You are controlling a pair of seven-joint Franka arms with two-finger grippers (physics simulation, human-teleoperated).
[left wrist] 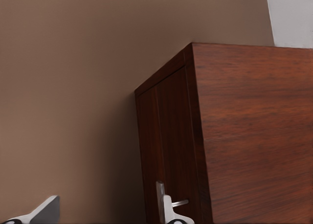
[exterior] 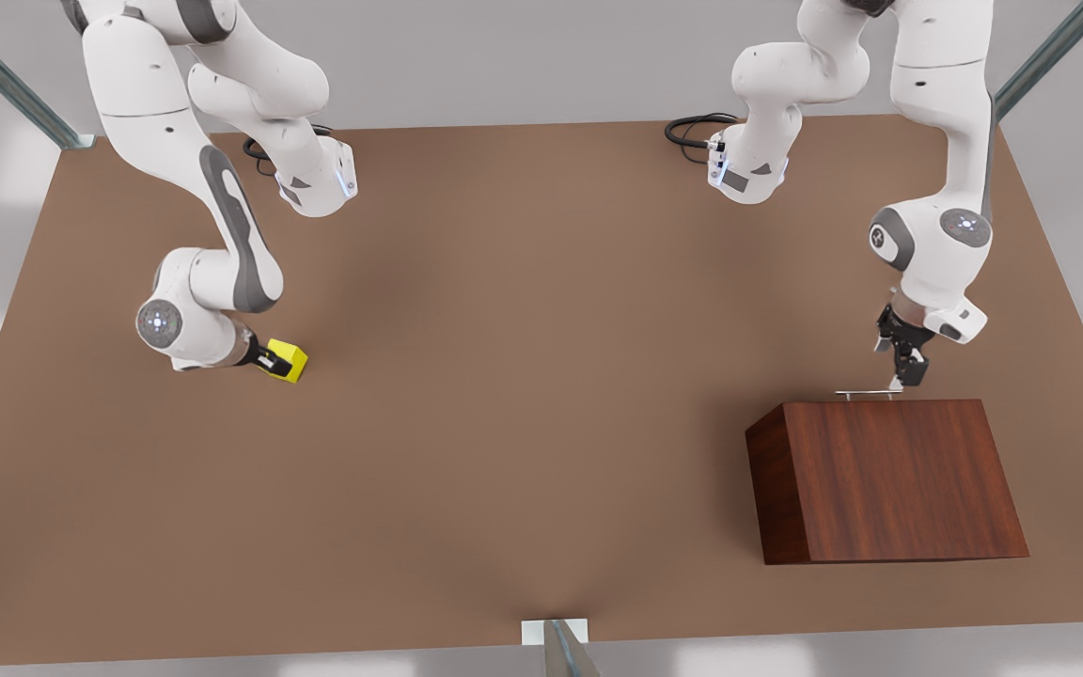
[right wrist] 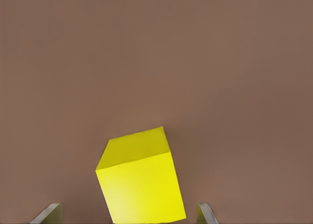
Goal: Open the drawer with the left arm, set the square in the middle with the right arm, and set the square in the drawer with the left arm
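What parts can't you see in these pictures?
1. Front view: the cabinet top hides the drawer front; just the handle shows, by the left hand.
2. Left wrist view: the shut drawer hides its inside.
3. Right wrist view: the edge cuts off the cube's bottom and the right hand's fingers.

Plain matte brown tabletop [exterior: 504, 376] carried everything. On it sat the dark wood-grain cabinet [exterior: 889, 480], just below the left gripper [exterior: 901, 381] in the front view, its silver handle [exterior: 866, 393] right at the fingertips and its drawer shut. The yellow square [exterior: 287, 361] rested on the tabletop between the spread fingers of the right gripper [exterior: 274, 360], well apart from the cabinet.
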